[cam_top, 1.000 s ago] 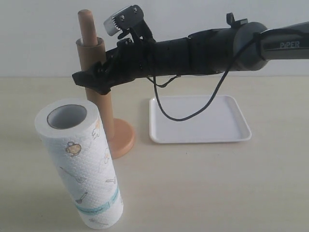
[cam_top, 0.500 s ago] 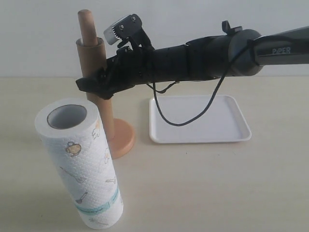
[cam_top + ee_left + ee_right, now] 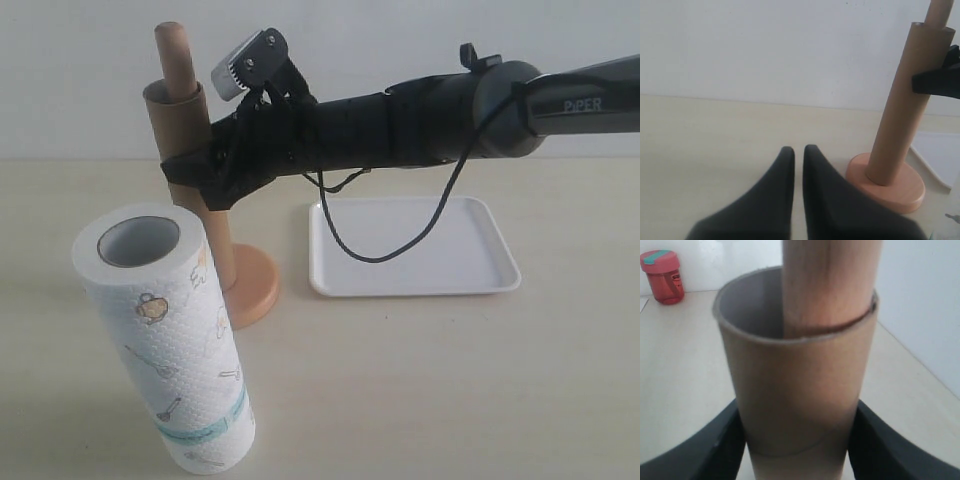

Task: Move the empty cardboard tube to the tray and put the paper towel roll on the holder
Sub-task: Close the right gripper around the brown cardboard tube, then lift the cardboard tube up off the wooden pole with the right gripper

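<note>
Gripping arm: the right arm reaches across from the right of the exterior view to the holder point(image 3: 255, 285).
Right gripper point(image 3: 195, 175): its dark fingers point(image 3: 705, 450) sit one on each side of the empty cardboard tube point(image 3: 180, 125), pressed against its wall a little below the open top; the tube fills the gap between them.
Left gripper point(image 3: 799, 150): the fingers point(image 3: 775, 190) are drawn almost together with only a thin slit between them. They hold nothing and are held well above the table point(image 3: 450, 380), higher than the holder's base.
Empty cardboard tube: sleeved over the holder's pole and leaning slightly. In the left wrist view its lower end reaches down to the disc base.
Holder: stands on the table just left of the tray point(image 3: 420, 250). The rounded pole top pokes out above the tube's rim. In the right wrist view the pole lies against one side of the tube's inner wall.
Tray: flat on the table, with nothing lying in it; a black cable loop from the right arm hangs above it.
Paper towel roll point(image 3: 165, 340): upright on the table in front of the holder, hollow core facing up, apart from both grippers.
Red jar point(image 3: 662, 275): teal-lidded, far off on the table in the right wrist view.
</note>
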`<state>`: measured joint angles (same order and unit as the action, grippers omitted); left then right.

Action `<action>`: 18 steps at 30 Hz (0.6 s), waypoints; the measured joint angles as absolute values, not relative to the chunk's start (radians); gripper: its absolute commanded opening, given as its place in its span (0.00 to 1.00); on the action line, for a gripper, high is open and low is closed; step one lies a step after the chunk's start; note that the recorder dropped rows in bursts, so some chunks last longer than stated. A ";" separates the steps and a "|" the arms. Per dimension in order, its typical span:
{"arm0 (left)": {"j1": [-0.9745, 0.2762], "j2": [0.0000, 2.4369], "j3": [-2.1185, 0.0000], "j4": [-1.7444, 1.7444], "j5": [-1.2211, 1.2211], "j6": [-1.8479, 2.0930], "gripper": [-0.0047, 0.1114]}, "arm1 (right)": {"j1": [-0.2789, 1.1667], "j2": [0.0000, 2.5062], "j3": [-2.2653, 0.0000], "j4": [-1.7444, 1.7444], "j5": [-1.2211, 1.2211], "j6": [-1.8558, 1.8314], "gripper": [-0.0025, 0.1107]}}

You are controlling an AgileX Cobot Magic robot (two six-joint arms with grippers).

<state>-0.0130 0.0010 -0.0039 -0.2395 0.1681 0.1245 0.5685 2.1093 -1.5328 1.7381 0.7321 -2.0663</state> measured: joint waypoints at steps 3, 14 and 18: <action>-0.013 0.001 -0.004 -0.239 0.168 0.124 0.09 | 0.568 2.109 -1.533 1.738 0.730 -2.066 0.36; -0.013 0.001 -0.004 -0.239 0.168 0.124 0.09 | 0.568 2.048 -1.533 1.738 0.687 -2.066 0.36; -0.013 0.001 -0.004 -0.239 0.168 0.124 0.09 | 0.568 2.027 -1.533 1.738 0.684 -2.066 0.36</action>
<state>-0.0130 0.0010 -0.0039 -0.2395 0.1681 0.1245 0.5685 2.0266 -1.5328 1.7381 0.6836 -2.0663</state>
